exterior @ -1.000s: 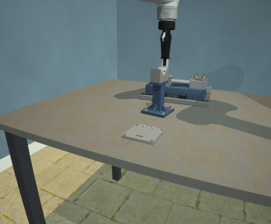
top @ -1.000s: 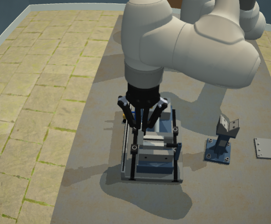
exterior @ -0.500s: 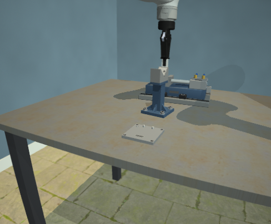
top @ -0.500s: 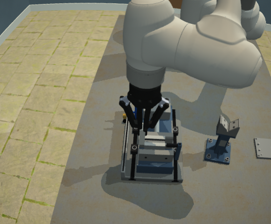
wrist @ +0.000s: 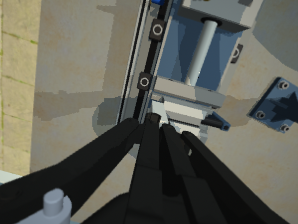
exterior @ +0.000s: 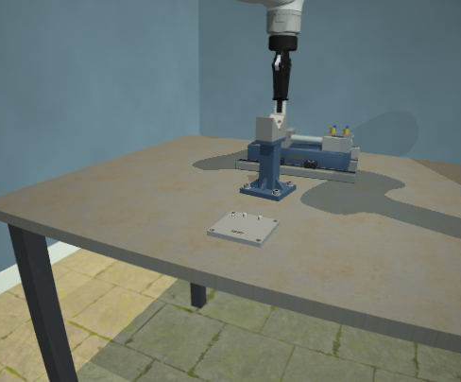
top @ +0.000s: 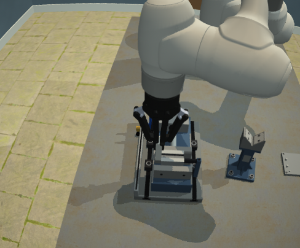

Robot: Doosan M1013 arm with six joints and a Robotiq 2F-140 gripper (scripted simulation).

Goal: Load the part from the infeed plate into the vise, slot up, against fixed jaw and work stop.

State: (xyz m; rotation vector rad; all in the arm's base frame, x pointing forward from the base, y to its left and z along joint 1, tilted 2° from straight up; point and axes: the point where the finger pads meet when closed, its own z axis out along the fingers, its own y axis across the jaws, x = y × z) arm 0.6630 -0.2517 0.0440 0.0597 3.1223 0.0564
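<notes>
The part (top: 171,152) is a light grey block lying between the jaws of the blue vise (top: 168,167). It also shows in the wrist view (wrist: 186,112). The fixed jaw (top: 172,175) is on the near side, and the jaw on the cylinder rod (wrist: 202,50) is on the far side. The black work stop rod (top: 190,160) points in from the right end (wrist: 218,122). My gripper (top: 161,144) (wrist: 155,110) is shut with nothing between its fingers. It points straight down at the part's left end, opposite the work stop. I cannot tell whether the tips touch the part.
The V-block (top: 249,147) stands on its blue base to the right of the vise. The grey infeed plate (top: 294,164) lies further right with nothing on it. In the exterior view the V-block (exterior: 270,156) hides part of the vise (exterior: 309,153).
</notes>
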